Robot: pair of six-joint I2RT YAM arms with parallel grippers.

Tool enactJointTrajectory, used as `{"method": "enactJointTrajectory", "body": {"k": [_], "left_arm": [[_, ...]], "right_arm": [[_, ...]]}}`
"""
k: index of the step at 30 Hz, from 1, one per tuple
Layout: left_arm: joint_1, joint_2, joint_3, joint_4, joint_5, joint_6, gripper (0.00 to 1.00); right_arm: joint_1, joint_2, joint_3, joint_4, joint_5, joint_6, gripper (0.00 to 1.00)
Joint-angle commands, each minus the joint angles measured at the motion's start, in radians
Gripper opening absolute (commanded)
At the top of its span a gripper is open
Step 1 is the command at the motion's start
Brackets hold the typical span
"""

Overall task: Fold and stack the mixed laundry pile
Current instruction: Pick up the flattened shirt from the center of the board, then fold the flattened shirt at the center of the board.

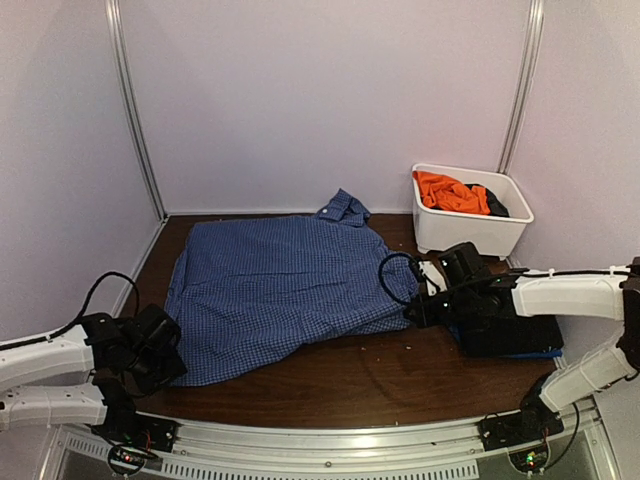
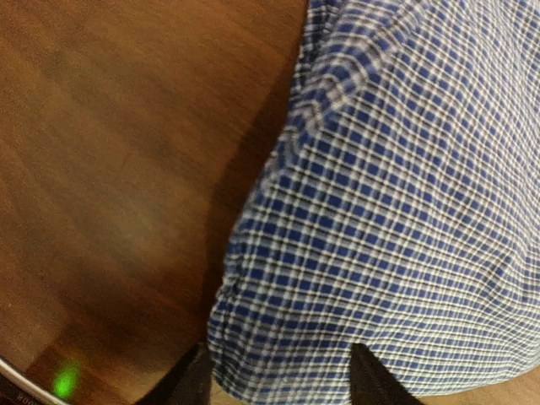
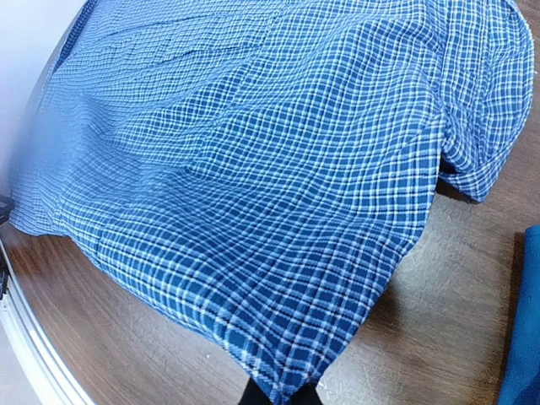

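The blue-and-white check shirt (image 1: 285,285) lies spread flat on the brown table, its collar (image 1: 345,208) toward the back. My right gripper (image 1: 412,312) is at the shirt's right edge. In the right wrist view it (image 3: 278,398) is shut on a pinched corner of the shirt (image 3: 270,194). My left gripper (image 1: 175,362) is at the shirt's near left corner. In the left wrist view its fingers (image 2: 190,381) stand wide apart, open, with the shirt's hem (image 2: 287,354) lying between them. An orange T-shirt (image 1: 450,192) and a black piece (image 1: 497,205) lie in the tub.
The white tub (image 1: 470,232) stands at the back right. A flat black and blue pile (image 1: 515,338) lies under my right arm, and its blue edge (image 3: 523,329) shows in the right wrist view. A metal rail (image 1: 330,445) runs along the near edge.
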Motion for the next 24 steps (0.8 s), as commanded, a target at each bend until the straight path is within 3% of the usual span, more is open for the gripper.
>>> {"method": "enactJointTrajectory", "body": {"k": [1, 3, 5, 6, 14, 19, 24], "left_arm": [[0.066, 0.057, 0.008, 0.084, 0.038, 0.109, 0.37], [0.077, 0.047, 0.077, 0.062, -0.014, 0.175, 0.16], [0.099, 0.054, 0.167, 0.036, -0.068, 0.246, 0.02], [0.123, 0.072, 0.208, 0.020, -0.083, 0.281, 0.00], [0.354, 0.293, 0.444, 0.157, -0.044, 0.543, 0.00], [0.465, 0.440, 0.552, 0.320, -0.016, 0.653, 0.00], [0.539, 0.601, 0.641, 0.495, 0.013, 0.723, 0.00]], "right_arm": [[0.003, -0.034, 0.057, -0.121, 0.055, -0.024, 0.00], [0.003, -0.050, 0.086, -0.170, 0.073, -0.037, 0.00], [0.000, -0.058, 0.129, -0.221, 0.102, -0.056, 0.00], [-0.004, -0.056, 0.152, -0.240, 0.120, -0.067, 0.00], [-0.160, 0.168, 0.443, -0.219, 0.090, -0.150, 0.00], [-0.194, 0.410, 0.687, -0.198, 0.046, -0.185, 0.00], [-0.205, 0.592, 0.904, -0.219, 0.096, -0.218, 0.00]]}}
